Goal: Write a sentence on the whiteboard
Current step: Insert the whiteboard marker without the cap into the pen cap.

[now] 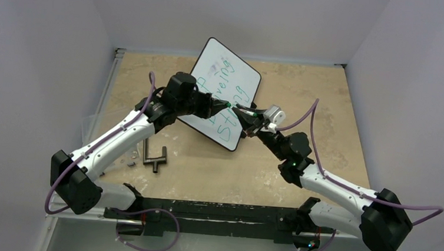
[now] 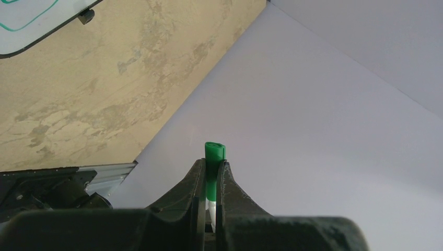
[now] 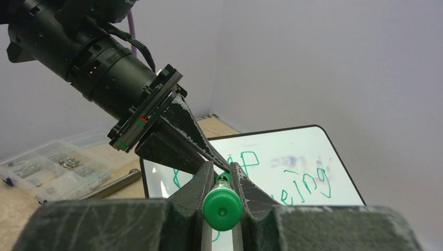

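1. The whiteboard [image 1: 213,51] sat toward the back of the table [image 1: 315,108], turned at an angle, with green lettering [image 1: 232,82] across it.
2. The left tool [image 2: 211,164] was closed tight on a green piece [image 2: 214,151], white lower down, that poked past the fingertips.
3. The right tool [image 3: 222,170] was clamped shut on a green-ended marker [image 3: 222,209].
4. Both tools hung tip to tip above the board's near right edge; whether they touched was unclear.
5. A dark T-shaped bar [image 1: 154,156] lay near the left arm.
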Controlling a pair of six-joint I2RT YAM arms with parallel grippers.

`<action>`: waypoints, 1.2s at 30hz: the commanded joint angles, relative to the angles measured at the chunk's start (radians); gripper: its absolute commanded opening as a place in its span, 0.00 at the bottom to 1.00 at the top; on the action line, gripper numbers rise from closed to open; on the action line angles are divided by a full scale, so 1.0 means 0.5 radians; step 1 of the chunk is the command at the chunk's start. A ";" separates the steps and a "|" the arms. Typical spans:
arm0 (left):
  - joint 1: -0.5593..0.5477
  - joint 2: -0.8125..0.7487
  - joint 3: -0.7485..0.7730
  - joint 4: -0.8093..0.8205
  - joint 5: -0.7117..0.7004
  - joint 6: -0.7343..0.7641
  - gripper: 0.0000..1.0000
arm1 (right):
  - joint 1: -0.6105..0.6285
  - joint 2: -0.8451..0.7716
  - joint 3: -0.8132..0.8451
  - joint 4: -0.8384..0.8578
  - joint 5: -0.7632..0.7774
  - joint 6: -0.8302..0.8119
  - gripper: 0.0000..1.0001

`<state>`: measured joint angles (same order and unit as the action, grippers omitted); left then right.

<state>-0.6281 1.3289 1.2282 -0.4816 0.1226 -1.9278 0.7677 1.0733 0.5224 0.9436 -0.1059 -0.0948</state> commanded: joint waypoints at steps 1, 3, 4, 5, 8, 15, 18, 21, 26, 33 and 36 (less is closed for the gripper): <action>0.014 -0.071 -0.014 0.099 0.020 -0.037 0.00 | 0.015 0.034 0.039 0.048 0.042 -0.052 0.00; 0.016 -0.074 -0.002 0.086 0.030 -0.034 0.00 | 0.017 0.058 0.041 0.047 0.031 -0.081 0.00; 0.016 -0.078 0.001 0.077 0.036 -0.035 0.00 | 0.017 0.073 0.047 0.052 0.031 -0.094 0.00; 0.017 -0.083 0.002 0.067 0.035 -0.035 0.00 | 0.018 0.092 0.047 0.053 0.029 -0.102 0.00; 0.016 -0.098 -0.002 0.060 0.039 -0.044 0.00 | 0.018 0.134 0.067 0.067 0.030 -0.116 0.00; 0.016 -0.098 0.000 0.091 0.078 -0.069 0.00 | 0.046 0.222 0.116 0.064 0.012 -0.162 0.00; 0.011 -0.102 0.010 0.078 0.081 -0.098 0.00 | 0.063 0.255 0.121 0.049 -0.011 -0.180 0.00; 0.009 -0.116 0.011 0.086 0.097 -0.138 0.00 | 0.091 0.297 0.120 0.024 -0.006 -0.217 0.00; 0.001 -0.129 0.041 0.082 0.123 -0.165 0.00 | 0.134 0.369 0.139 -0.003 0.062 -0.301 0.00; -0.036 -0.133 0.046 0.224 0.157 -0.150 0.00 | 0.155 0.500 0.271 0.013 0.198 -0.172 0.00; -0.052 -0.158 0.031 0.300 0.122 -0.137 0.00 | 0.156 0.563 0.348 0.015 0.315 0.031 0.00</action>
<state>-0.6151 1.3140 1.2182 -0.4999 0.0723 -1.9930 0.8307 1.2968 0.6300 1.0073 -0.0093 -0.2066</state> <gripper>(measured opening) 0.046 0.112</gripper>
